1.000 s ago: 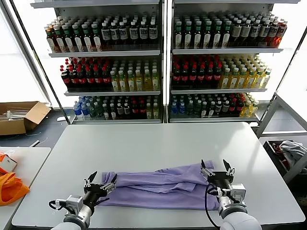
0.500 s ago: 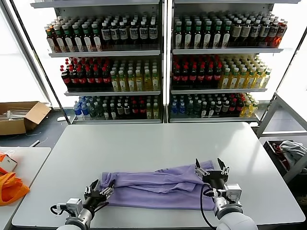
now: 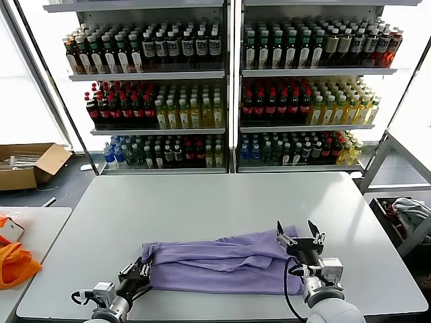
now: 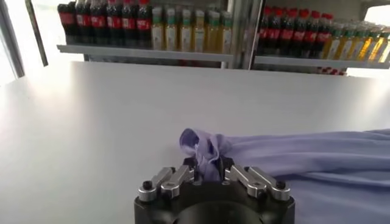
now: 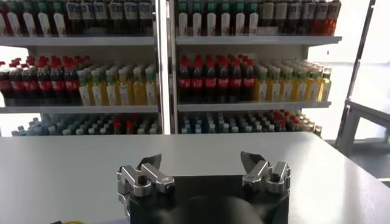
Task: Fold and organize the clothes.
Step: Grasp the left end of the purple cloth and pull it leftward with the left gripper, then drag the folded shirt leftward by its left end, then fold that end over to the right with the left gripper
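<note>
A lavender T-shirt [image 3: 225, 264] lies folded into a long band across the near part of the white table [image 3: 215, 202]. My left gripper [image 3: 137, 276] is closing on the shirt's left end, which bunches up between the fingers in the left wrist view [image 4: 204, 149]. My right gripper [image 3: 299, 234] is open and empty, raised just above the shirt's right end. In the right wrist view it [image 5: 203, 167] faces the shelves, with no cloth between its fingers.
Shelves of bottles [image 3: 229, 87] stand behind the table. An orange bag [image 3: 15, 262] lies on a side table at the left. A cardboard box [image 3: 27, 163] sits on the floor at far left. A grey-white bundle [image 3: 411, 212] lies in a bin at the right.
My left gripper has begun to close on the shirt's left end and lowered. My right gripper stayed open above the right end, shifting only slightly.
</note>
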Controlling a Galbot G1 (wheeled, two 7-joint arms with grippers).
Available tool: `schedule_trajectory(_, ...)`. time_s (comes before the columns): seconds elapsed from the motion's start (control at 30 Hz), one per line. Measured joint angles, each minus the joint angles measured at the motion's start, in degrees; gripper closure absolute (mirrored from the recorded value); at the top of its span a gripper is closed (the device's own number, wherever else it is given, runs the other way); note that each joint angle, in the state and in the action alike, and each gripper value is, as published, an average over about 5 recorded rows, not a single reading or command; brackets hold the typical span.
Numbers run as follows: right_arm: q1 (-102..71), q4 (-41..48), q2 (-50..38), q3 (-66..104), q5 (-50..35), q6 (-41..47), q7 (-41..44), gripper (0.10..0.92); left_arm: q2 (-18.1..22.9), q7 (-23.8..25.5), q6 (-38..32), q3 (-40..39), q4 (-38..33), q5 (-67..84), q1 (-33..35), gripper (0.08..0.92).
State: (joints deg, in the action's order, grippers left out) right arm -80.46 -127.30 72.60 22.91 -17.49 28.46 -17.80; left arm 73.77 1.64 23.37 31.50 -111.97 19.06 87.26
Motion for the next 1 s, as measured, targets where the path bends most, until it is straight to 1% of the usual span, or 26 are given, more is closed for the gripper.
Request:
schedule_trajectory(0.13,0.5,0.2,0.0,-0.3,-0.1,0.1,-0.1,0.203,-0.4,0.0,-0.8,0.8,-0.2,-0.9,0.0,0.869)
schedule_trajectory(0.27,1.1,0.6,0.0,-0.8,-0.2,0.2,-0.2,0.203,-1.3,-0.1,-1.0,2.6,-0.8,-1.2,-0.5,0.886)
schedule_trajectory(0.37,1.5,0.8,0.0,-1.0,-0.4,0.2,-0.2,0.203,-3.1,0.2,-1.3,5.2,-1.1,-0.9,-1.1,0.886)
schedule_trajectory(0.53,2.1,0.9,0.0,-1.2,-0.9,0.3,-0.2,0.203,-8.3,1.1,-2.4,11.8,0.6,0.0,-1.8,0.886)
schedule_trajectory(0.8,2.7,1.3,0.5,-2.2,-0.8,0.3,-0.3,0.203,-19.5,2.8,-3.6,23.2,7.2,1.0,-3.0,0.886)
schedule_trajectory(0.9,2.5,1.4,0.8,-2.7,-0.5,0.2,-0.5,0.203,-21.7,3.3,-3.7,25.3,7.7,0.8,-2.7,0.886)
schedule_trajectory(1.0,2.2,1.1,1.0,-3.1,-0.1,0.2,-0.5,0.203,-22.4,3.3,-3.4,25.3,6.8,0.5,-2.5,0.886)
